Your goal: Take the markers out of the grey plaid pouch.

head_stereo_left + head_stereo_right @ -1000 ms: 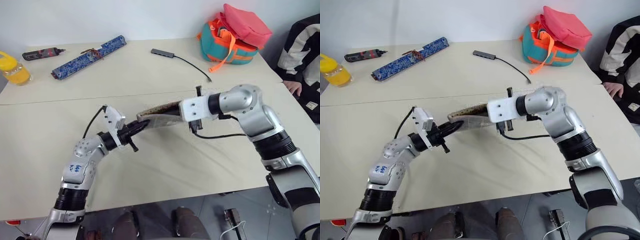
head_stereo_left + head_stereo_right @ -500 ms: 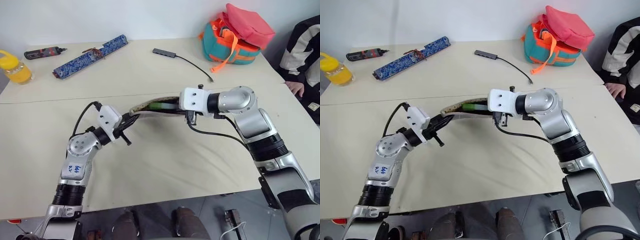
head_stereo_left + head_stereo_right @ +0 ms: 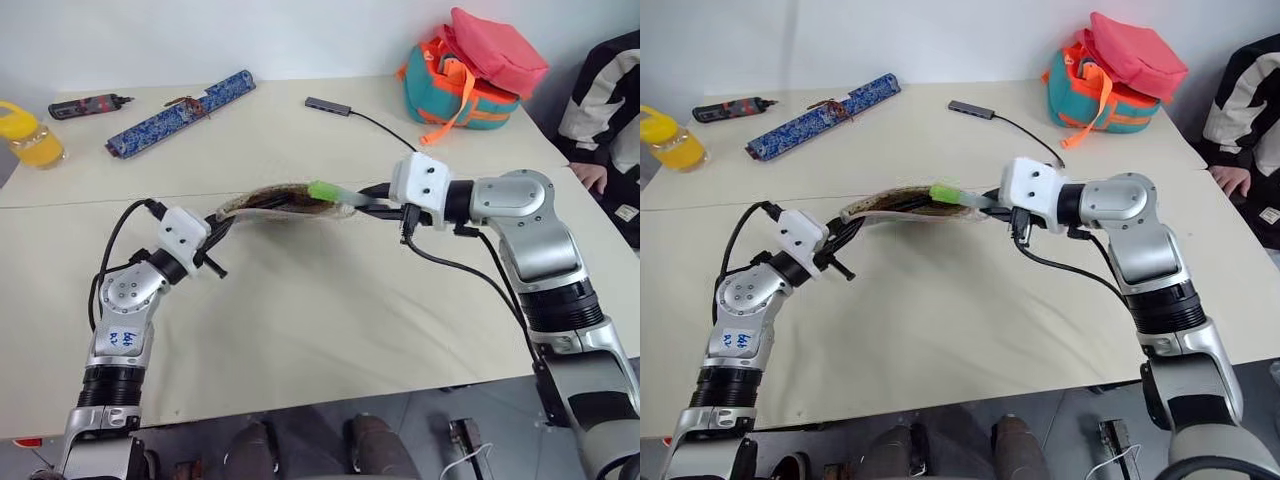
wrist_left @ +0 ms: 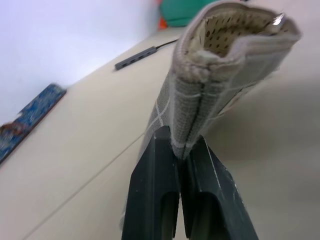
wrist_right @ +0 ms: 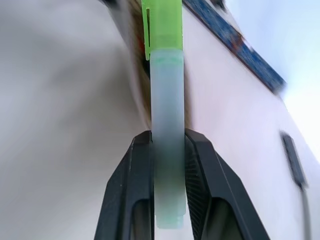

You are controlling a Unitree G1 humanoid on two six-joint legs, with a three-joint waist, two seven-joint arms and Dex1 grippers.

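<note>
The grey plaid pouch (image 3: pixel 268 200) hangs above the middle of the table, stretched between my two grippers with its mouth up. My left gripper (image 3: pixel 214 227) is shut on the pouch's left end (image 4: pixel 186 107), and the speckled tan lining (image 4: pixel 225 31) shows in the mouth. My right gripper (image 3: pixel 368 200) is shut on a marker (image 5: pixel 167 100) with a cloudy clear body and a light green cap (image 3: pixel 325 190). The cap end lies over the right end of the pouch's mouth. I cannot tell whether it still touches the pouch. Anything else inside the pouch is hidden.
At the back left lie a long blue patterned roll (image 3: pixel 180 110), a dark stick with a red part (image 3: pixel 85 104) and a yellow bottle (image 3: pixel 25 135). A grey hub with a black cable (image 3: pixel 330 105) and a teal-and-orange bag (image 3: pixel 465 75) sit at the back right. A person's sleeve (image 3: pixel 605 90) is at the right edge.
My two grippers have drawn apart, the left one leftward with the pouch's end, the right one barely moving sideways. The green-capped marker has come out of the pouch's mouth into view.
</note>
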